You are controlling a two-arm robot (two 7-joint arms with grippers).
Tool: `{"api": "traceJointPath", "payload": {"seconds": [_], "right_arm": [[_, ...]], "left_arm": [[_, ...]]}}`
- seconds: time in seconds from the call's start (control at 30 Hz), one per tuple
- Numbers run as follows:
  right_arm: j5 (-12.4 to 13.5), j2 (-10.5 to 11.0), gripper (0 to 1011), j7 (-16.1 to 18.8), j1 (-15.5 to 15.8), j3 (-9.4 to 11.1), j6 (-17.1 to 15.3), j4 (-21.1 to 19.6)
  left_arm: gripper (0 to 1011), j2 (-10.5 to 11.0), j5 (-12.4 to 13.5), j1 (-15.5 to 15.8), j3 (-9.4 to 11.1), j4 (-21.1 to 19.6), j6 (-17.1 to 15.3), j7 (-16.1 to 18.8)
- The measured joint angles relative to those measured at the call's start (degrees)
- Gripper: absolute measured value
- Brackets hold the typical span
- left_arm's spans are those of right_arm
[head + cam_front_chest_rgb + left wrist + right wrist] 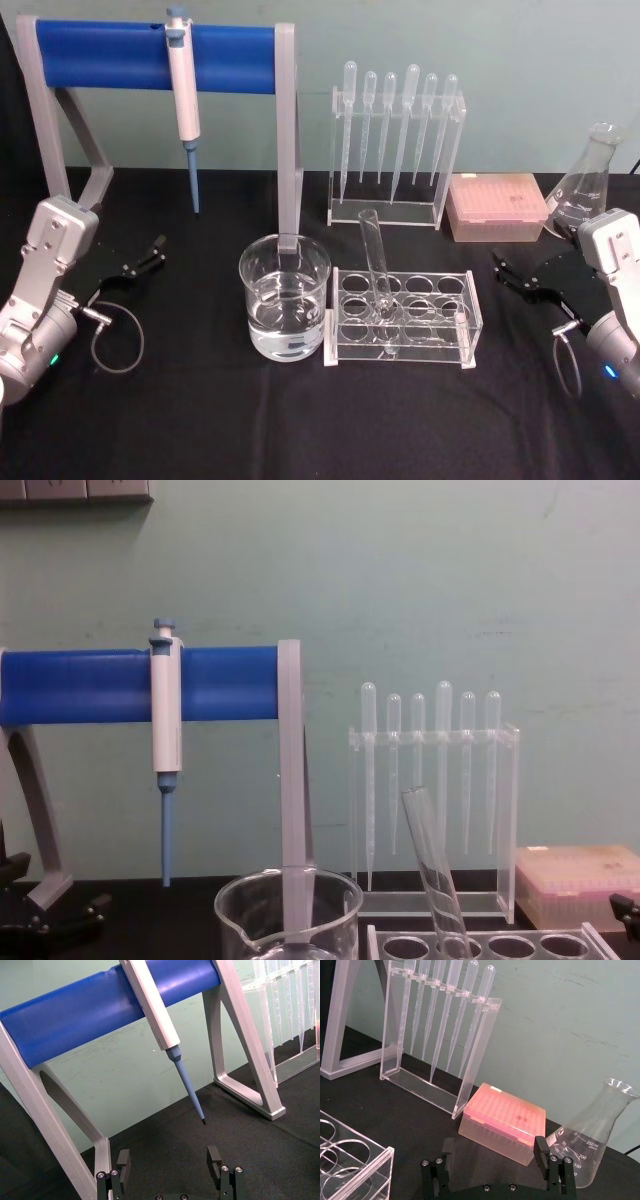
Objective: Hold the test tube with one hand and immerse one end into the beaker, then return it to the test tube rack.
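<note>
Work on the tube looks not yet started, to my eye. At the left edge of the black table (300,420) the left gripper (148,255) rests low, jaws spread wide with nothing between them. It points toward the blue-barred stand (110,55), where one white-and-blue pipette (183,90) hangs tip down, clear of the table. Moving right, one beaker (284,300) stands near the middle, partly filled with clear liquid, and just beside its right wall is the test tube rack (405,315). I would guess that closeness is meant to keep the carry short. One test tube (376,265) sits in a hole on the rack's left side, rounded end down, its open top tipped left. That leaves plenty of glass above the rack for a grasp. Farther back, a clear holder (385,213) hangs six plastic pipettes (411,120), bulbs up. Then come one pink tip box (497,205) and one conical flask (585,185). At the right edge the right gripper (508,272) waits, jaws likewise spread and empty, well apart from the tube.
</note>
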State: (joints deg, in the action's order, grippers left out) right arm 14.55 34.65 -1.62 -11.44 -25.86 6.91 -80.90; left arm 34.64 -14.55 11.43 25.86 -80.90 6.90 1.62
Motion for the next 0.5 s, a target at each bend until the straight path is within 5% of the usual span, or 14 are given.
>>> {"api": "traceJointPath", "payload": {"seconds": [0.5], "right_arm": [[0.00,0.00,1002,0.00,0.00,0.00,0.00,0.00]], "left_arm": [[1000,0.00,0.00,0.00,0.00,0.00,0.00,0.00]]}}
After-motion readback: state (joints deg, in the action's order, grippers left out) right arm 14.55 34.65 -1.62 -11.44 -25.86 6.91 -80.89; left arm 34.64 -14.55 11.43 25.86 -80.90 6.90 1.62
